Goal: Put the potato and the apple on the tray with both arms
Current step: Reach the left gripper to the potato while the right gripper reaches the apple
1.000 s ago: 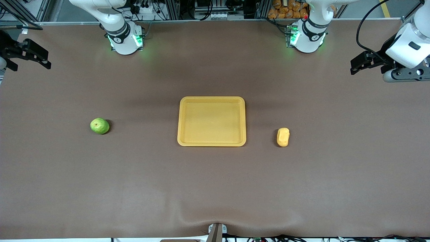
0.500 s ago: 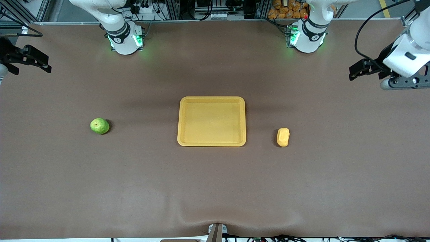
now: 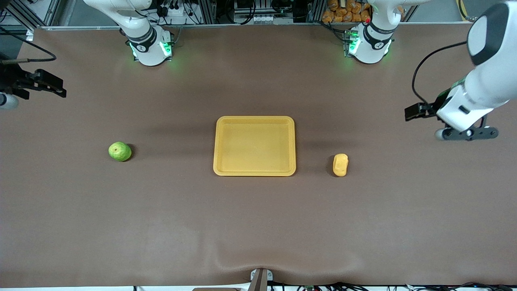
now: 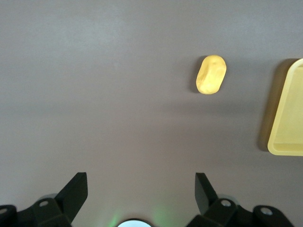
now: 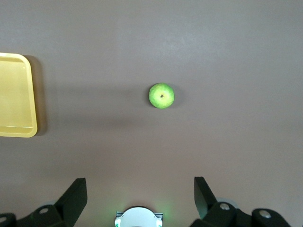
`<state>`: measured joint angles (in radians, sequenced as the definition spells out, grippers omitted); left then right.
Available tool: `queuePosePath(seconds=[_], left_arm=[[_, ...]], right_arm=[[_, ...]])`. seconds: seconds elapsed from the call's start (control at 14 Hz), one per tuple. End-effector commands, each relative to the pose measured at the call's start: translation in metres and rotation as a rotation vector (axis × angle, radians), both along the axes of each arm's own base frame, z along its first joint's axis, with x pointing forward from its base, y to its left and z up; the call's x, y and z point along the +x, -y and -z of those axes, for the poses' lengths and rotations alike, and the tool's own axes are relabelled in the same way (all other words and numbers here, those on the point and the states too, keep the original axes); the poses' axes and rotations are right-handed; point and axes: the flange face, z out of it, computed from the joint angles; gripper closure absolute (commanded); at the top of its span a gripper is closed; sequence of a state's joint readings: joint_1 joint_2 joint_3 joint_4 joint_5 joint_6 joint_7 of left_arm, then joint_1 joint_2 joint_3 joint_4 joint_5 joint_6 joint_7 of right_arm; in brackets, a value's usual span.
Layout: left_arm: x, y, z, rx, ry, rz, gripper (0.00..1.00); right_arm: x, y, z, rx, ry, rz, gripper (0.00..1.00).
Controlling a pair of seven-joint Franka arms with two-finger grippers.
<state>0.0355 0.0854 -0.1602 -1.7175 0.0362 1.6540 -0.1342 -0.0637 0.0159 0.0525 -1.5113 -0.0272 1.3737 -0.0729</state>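
Note:
The yellow-orange tray (image 3: 254, 118) lies empty at the table's middle. The green apple (image 3: 120, 151) sits on the table toward the right arm's end. The yellow-orange potato (image 3: 340, 165) lies beside the tray toward the left arm's end. My left gripper (image 3: 416, 111) hangs open and empty over bare table at the left arm's end. In the left wrist view, the left gripper (image 4: 140, 182) is well apart from the potato (image 4: 211, 74) and the tray's corner (image 4: 286, 113). My right gripper (image 3: 52, 87) hangs open over the right arm's end. In the right wrist view, the right gripper (image 5: 140, 184) is apart from the apple (image 5: 161, 95) and the tray (image 5: 16, 94).
A brown cover spans the table. The arms' green-lit bases (image 3: 150, 46) (image 3: 368, 44) stand along the edge farthest from the front camera. A small clamp (image 3: 260, 279) sits at the nearest edge, where the cover wrinkles.
My left arm has swung its gripper lower and inward over the table, closer to the potato. My right gripper has shifted slightly toward the apple. The apple, potato and tray have not moved.

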Motion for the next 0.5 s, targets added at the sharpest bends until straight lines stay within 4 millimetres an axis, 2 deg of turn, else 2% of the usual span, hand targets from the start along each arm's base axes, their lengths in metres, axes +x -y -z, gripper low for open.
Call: queuePosePath(seconds=[0.0, 0.21, 0.43], left_arm=[[0.007, 0.021, 0.019, -0.028, -0.015, 0.022, 0.00], [0.012, 0.028, 0.045, -0.034, -0.002, 0.034, 0.00], [0.015, 0.041, 0.086, -0.042, -0.018, 0.055, 0.00]], right_arm=[[0.010, 0.007, 0.017, -0.004, -0.028, -0.009, 0.00], [0.019, 0.012, 0.034, -0.001, -0.054, -0.001, 0.00], [0.029, 0.021, 0.057, 0.005, -0.092, 0.013, 0.00]])
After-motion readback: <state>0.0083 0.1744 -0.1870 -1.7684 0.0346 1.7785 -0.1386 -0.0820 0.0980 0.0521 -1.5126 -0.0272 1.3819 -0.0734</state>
